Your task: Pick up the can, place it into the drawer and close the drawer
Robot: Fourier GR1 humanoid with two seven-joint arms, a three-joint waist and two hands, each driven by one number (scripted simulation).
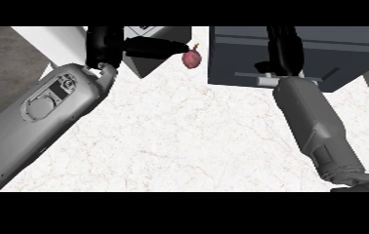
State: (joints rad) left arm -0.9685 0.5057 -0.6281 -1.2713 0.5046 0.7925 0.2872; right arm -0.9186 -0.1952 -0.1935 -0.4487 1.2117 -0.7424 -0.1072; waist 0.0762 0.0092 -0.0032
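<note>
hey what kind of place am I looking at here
Probably a kitchen counter: a pale marbled countertop, a dark drawer unit with a light handle where the right hand reaches, and a small reddish fruit-like item near the left hand.

A small reddish fruit (with a short stem on top) lies on the white marbled counter, beside a grey angular box.

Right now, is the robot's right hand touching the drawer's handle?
Cannot tell. In the head view the right hand overlaps the drawer at its handle, but the forearm hides any contact.
</note>
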